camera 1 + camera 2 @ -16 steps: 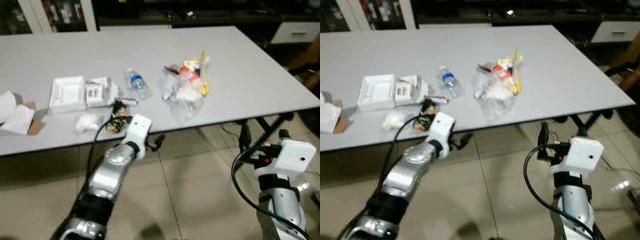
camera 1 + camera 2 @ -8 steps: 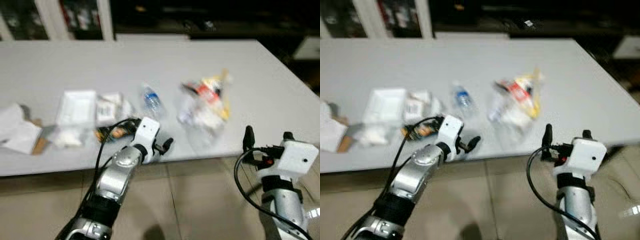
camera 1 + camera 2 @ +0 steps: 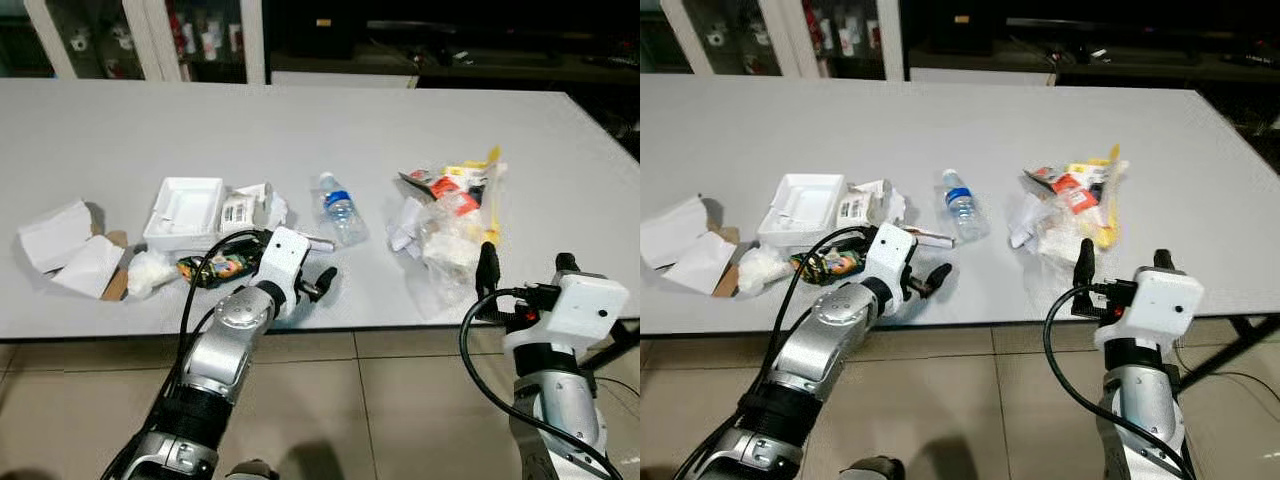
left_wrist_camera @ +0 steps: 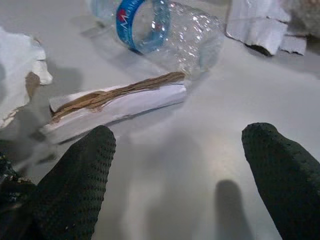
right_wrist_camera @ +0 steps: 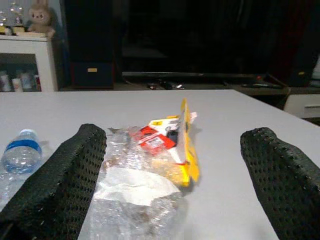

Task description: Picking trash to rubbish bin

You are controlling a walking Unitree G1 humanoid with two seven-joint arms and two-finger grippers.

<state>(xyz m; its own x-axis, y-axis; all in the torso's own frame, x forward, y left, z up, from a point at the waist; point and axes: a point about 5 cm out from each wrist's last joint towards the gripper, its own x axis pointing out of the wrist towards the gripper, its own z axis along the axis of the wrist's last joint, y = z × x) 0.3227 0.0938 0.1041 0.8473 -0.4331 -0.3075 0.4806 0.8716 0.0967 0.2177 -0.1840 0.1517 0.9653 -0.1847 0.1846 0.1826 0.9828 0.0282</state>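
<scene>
Table [image 3: 300, 130]: large, grey-white, spanning the scene; tiled floor [image 3: 400, 400] on its near side.

Clear plastic bag of mixed trash [image 3: 445, 215]: right of centre near the front edge, with red and yellow wrappers showing.

White open box [image 3: 185, 205]: left of centre, with a labelled white carton [image 3: 240, 210] just beside it on the right.

Folded white paper and cardboard [image 3: 70, 250]: far left.

Crushed clear water bottle [image 3: 340, 207]: centre, blue label, lying on its side.

Crumpled white tissue [image 3: 150, 270]: near the front edge, left of a colourful wrapper [image 3: 215, 267].

Torn cardboard strip [image 4: 115, 100]: lying just in front of the bottle.

Left gripper [image 3: 318, 283]: over the front edge of the table, close to the strip and wrapper; fingers spread wide, holding nothing.

Right gripper [image 3: 522, 275]: at the front edge, just before the trash bag; fingers spread apart, empty.
</scene>
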